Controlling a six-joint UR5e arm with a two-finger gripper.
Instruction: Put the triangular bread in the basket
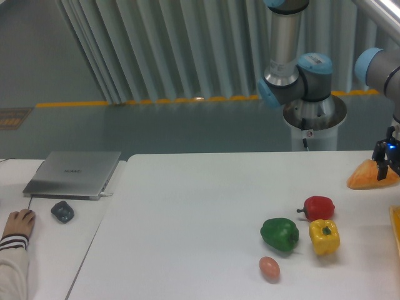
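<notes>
Golden-orange triangular bread (369,175), red pepper (319,207), green pepper (279,234), yellow pepper (324,236), tan egg (269,267)

No text, label, brand or number can be read. The closed silver laptop (73,173) carries a small mark at the centre of its lid, too small and blurred to make out. A small red dot sits on the robot base pedestal (310,128); whether it carries any characters cannot be told.
</notes>
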